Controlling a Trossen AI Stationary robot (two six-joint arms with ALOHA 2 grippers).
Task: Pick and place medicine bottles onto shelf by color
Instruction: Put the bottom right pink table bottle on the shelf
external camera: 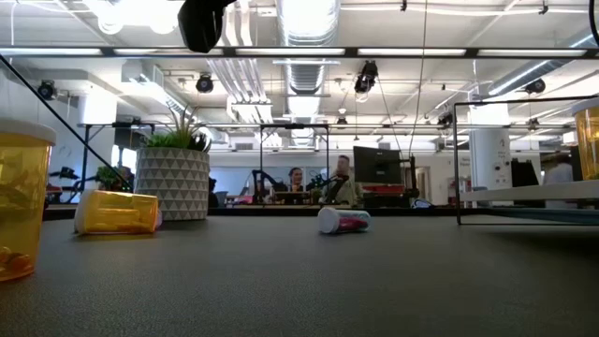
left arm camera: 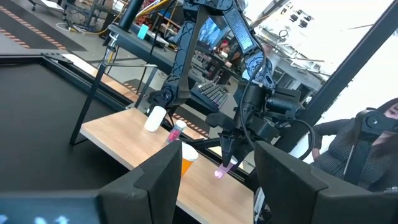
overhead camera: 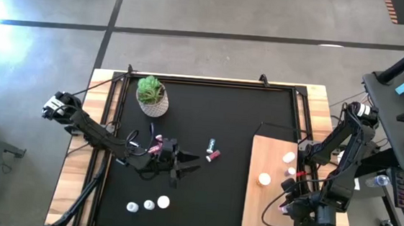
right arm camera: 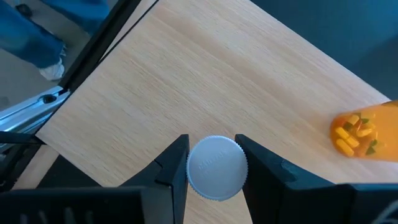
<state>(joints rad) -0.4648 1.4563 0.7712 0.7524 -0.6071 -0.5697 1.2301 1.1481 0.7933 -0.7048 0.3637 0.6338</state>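
Note:
My right gripper is shut on a pink bottle with a white cap, over the near right part of the pale wooden shelf. On the shelf stand a white bottle, a pink one and an amber one. My left gripper is open and empty above the mat's middle. A teal-banded bottle and a pink bottle lie on the mat on their sides. Three white-capped bottles stand near the mat's near edge. My right gripper pinches the bottle's white cap between its two fingers, one on each side of the cap's rim. The fingers come from above, pointing down. The bottle is upright below them; whether its base touches the shelf I cannot tell.
A potted green plant stands at the mat's far left. The shelf is a raised board on thin black legs. The low view shows two amber bottles at the left, one upright and one lying. People sit in the room behind.

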